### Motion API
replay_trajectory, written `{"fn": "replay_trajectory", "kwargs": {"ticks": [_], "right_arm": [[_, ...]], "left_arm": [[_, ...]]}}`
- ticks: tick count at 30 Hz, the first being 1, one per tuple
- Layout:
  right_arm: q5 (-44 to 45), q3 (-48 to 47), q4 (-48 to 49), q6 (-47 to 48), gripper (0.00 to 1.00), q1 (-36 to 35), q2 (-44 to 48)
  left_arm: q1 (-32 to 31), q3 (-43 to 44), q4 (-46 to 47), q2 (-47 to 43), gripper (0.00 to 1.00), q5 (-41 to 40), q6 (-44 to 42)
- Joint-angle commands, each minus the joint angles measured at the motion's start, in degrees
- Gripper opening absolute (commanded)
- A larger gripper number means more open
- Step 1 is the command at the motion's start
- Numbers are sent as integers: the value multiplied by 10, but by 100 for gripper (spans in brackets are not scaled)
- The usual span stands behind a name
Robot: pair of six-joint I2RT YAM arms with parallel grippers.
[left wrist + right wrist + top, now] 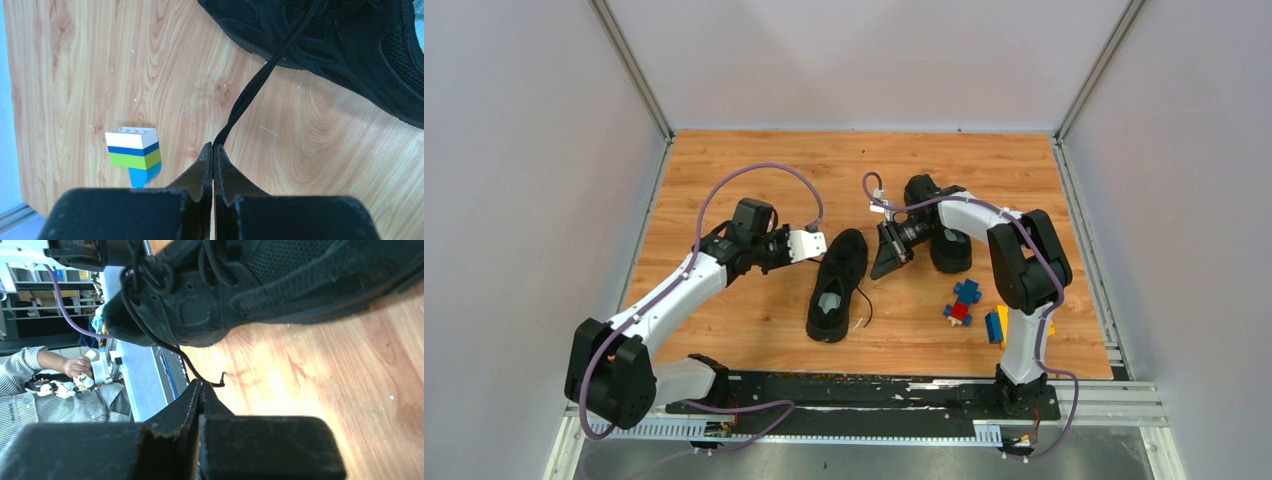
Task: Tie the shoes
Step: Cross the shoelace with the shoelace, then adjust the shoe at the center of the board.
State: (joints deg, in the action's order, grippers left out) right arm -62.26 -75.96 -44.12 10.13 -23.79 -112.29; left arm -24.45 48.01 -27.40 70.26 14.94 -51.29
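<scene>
Both arms are working the one shoe (837, 285), which is lying mid-table (754, 180) between them. The second shoe (951, 252) is sitting further right, partly under the right arm.

- The left gripper (213, 146) is closed, pinching a lace (255, 85) at the very fingertips. The lace is running up to the shoe, off the wood.
- The right gripper (200, 382) is closed too. It appears to be holding nothing, with the other lace (216, 385) hanging free from the shoe.

Risks as I am judging them:

- The left pinch is sitting at the extreme tips, so any sideways pull is likely to be slipping thin cord out.
- The right gripper is holding no lace yet for forming a loop.
- The shoe is lying unanchored, so pulling may be dragging it rather than tightening.
- Crossing the laces is bringing the two grippers close over the shoe, risking a clash.
- A striped block (134, 155) is sitting just beside the left gripper, and toy blocks (964, 300) are lying near the right arm, where a sweep could knock them.
</scene>
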Motion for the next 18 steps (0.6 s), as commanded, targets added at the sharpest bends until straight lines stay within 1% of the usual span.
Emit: {"fn": "replay_trajectory", "kwargs": {"ticks": [1,4,6,8,11,13,14,15,16,17,18], "right_arm": [[35,6,-31,53,0,1,31],[22,-1,-23,46,0,1,34],[19,-11,-14,36,1,1,33],[18,-22,-3,26,3,0,32],[14,-45,9,15,5,0,22],[10,-67,12,7,7,-1,12],[8,-74,14,3,7,-1,8],[7,-80,17,0,8,-1,5],[7,-85,19,-3,8,-2,2],[7,-88,20,-4,9,-2,-1],[7,-90,21,-5,11,-3,-3]], "left_arm": [[8,-7,1,-23,0,6,-6],[8,-13,-7,-28,0,50,-8],[8,-11,-21,-29,0,111,-8],[8,-5,-37,-29,0,148,-7],[8,6,-53,-31,1,188,-11],[8,9,-32,-42,6,214,17],[8,7,2,-52,11,225,49],[8,6,50,-62,14,230,70],[8,5,75,-66,18,235,116],[8,8,119,-66,20,238,135],[8,20,134,-62,21,248,167]]}}
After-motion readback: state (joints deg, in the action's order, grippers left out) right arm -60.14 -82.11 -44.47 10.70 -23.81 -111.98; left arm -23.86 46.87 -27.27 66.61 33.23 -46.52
